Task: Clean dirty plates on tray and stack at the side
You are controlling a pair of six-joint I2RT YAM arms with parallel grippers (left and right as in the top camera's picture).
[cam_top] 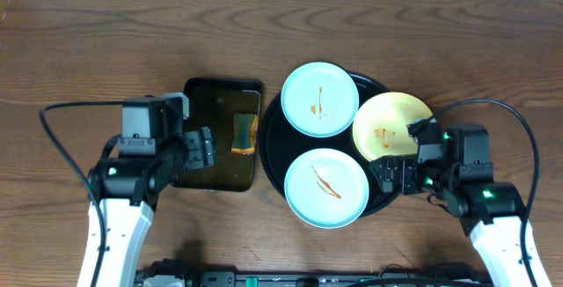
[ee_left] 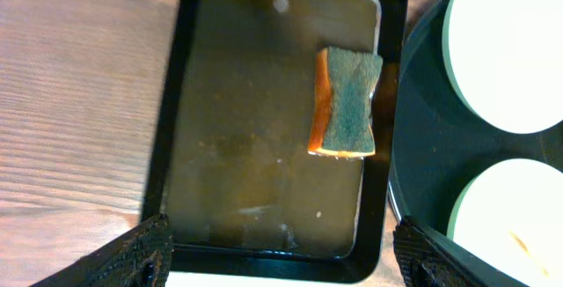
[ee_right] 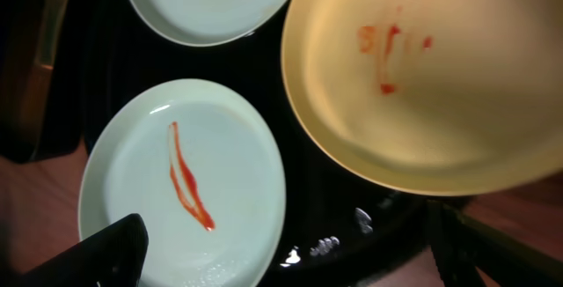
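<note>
Holds left pincer point(ee_left: 281, 265) wide open, sponge point(ee_left: 345, 102) ahead; right pincer point(ee_right: 299, 256) likewise gaping, empty, smeared plates point(ee_right: 185, 190) ahead on the tray point(ee_right: 325, 208).

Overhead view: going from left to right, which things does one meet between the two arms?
The left gripper → sponge → far mint-blue plate and near mint-blue plate, level with each other → yellow plate.
</note>
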